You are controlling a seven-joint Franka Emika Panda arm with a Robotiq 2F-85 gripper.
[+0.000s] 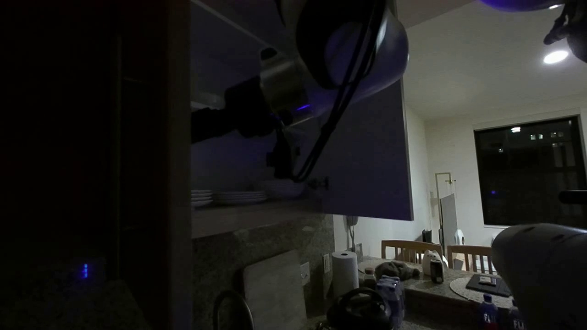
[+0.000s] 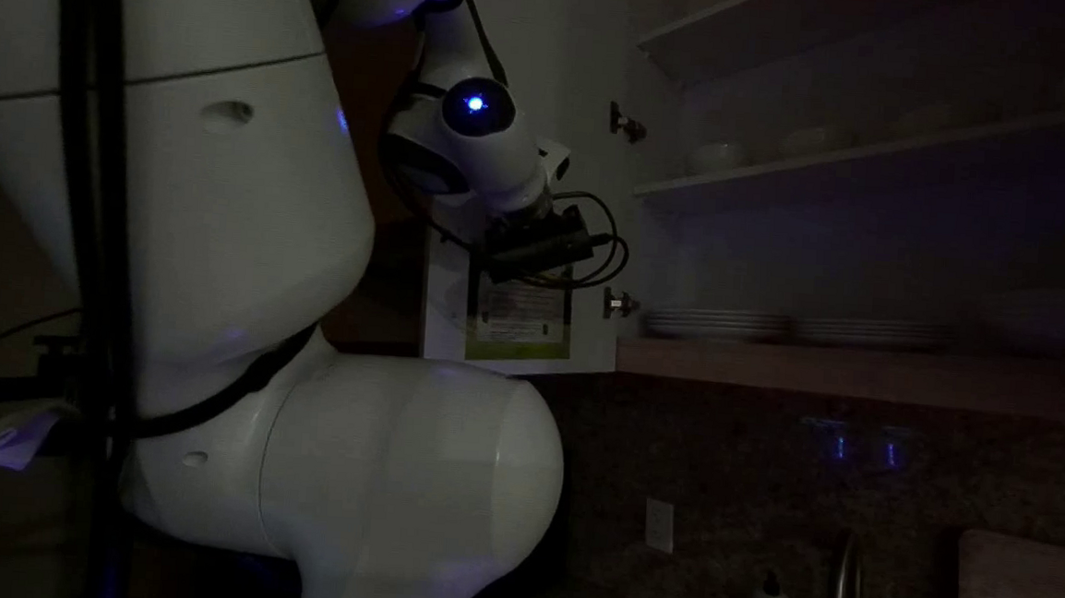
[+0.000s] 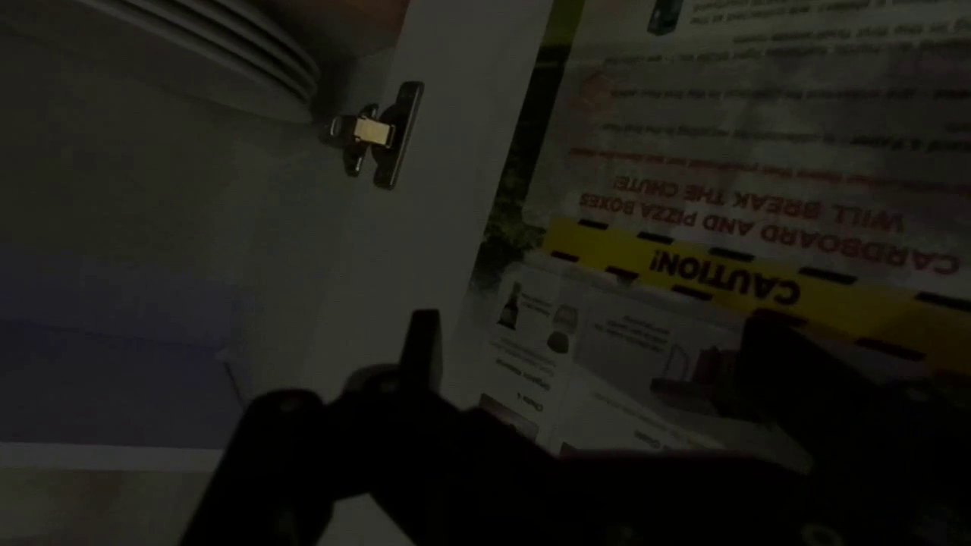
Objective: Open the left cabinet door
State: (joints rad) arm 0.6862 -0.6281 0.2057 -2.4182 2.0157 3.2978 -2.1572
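Already open, the left cabinet door [image 2: 591, 90] stood swung out from the left side of a dimly lit cabinet [image 2: 815, 364] in an exterior view, its pale inner face in sight and 2 hinges [image 2: 620, 303] along 1 edge. The gripper [image 3: 593, 334] hung before that face in the wrist view, its 2 fingers [image 3: 421, 345] spread well apart, a poster [image 3: 721, 152] marked "CAUTION!" showing between and beyond them; whether they touched the door could not be told. Inside, 2 stacks of plates [image 2: 716, 324] sat below a shelf [image 2: 874, 158] bearing a bowl [image 2: 717, 155]. A blue-grey neighbouring panel [image 1: 376, 160] also stood open, a paper towel roll [image 1: 345, 272] showing below.
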